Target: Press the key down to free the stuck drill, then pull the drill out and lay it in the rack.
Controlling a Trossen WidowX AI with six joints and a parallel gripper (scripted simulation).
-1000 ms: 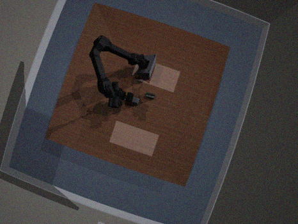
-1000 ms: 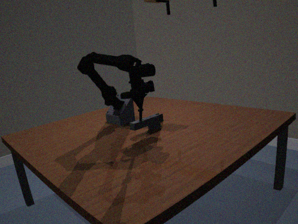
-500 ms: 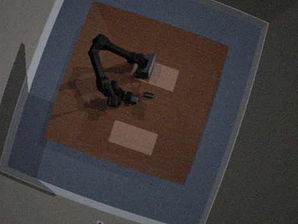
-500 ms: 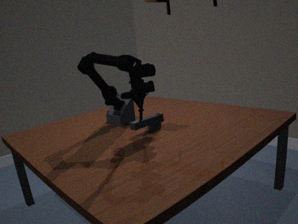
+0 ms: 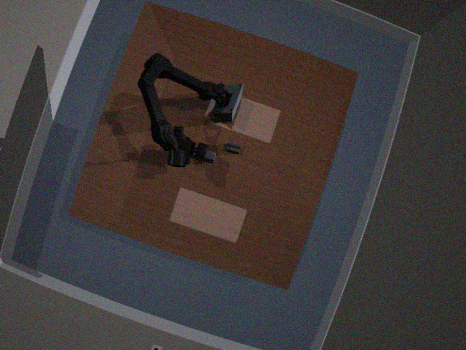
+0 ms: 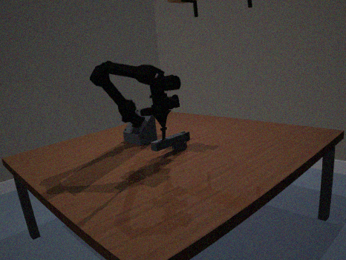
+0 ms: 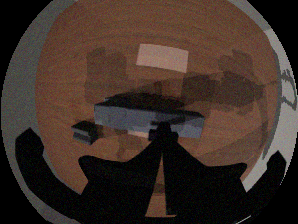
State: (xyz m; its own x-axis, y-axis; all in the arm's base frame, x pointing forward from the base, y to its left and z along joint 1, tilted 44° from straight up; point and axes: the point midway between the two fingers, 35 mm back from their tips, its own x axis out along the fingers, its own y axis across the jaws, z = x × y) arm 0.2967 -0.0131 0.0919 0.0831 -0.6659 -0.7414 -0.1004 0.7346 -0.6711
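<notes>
A long grey-blue block (image 6: 168,142) (image 7: 135,119) lies across the space in front of the arm. In the top view the wrist mostly covers it. My gripper (image 6: 163,137) (image 7: 163,137) points down, shut, with its tips at the block's upper side, near its middle in the exterior view. I see nothing between the fingers. A small dark grooved block, probably the rack (image 5: 232,148) (image 6: 180,146) (image 7: 84,132), sits beside one end of the long block. Key and drill cannot be told apart in this dim light; the fingers partly cover that spot.
The arm's grey base (image 5: 230,105) (image 6: 141,134) stands behind the long block on the brown wooden table (image 5: 300,125) (image 6: 260,148) (image 7: 60,85). Pale light patches and dark arm shadows lie on the wood. The arm bends high over the table on one side of the base.
</notes>
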